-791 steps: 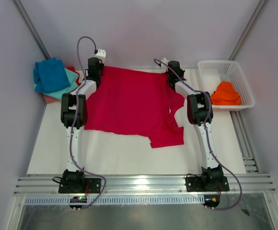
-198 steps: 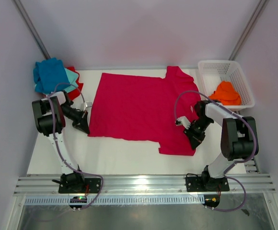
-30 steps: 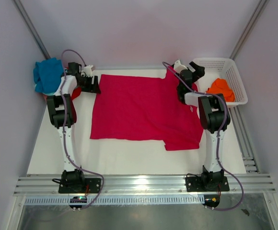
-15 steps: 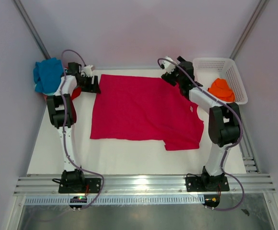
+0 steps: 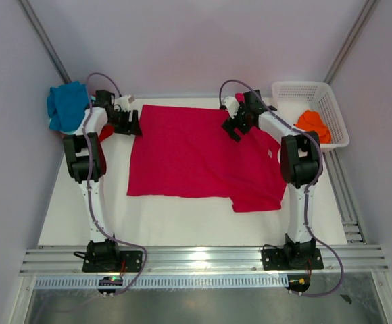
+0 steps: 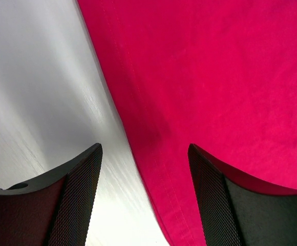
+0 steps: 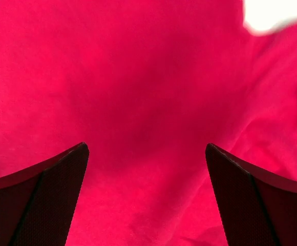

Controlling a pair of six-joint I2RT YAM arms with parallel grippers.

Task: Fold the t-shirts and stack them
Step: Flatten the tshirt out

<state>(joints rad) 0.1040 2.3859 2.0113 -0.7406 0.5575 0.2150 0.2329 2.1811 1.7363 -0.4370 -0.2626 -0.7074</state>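
At the crimson t-shirt's (image 5: 196, 155) far edge — left gripper (image 5: 136, 123), right gripper (image 5: 232, 128) agape, outstretched.

Spread claw (image 6: 144, 148) seemingly straddles t-shirt (image 6: 230, 77) edge

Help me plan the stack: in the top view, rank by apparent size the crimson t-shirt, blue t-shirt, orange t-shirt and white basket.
1. crimson t-shirt, spread flat.
2. white basket.
3. blue t-shirt, bunched.
4. orange t-shirt, bunched in the basket.
Bunching hides the last two's true size.
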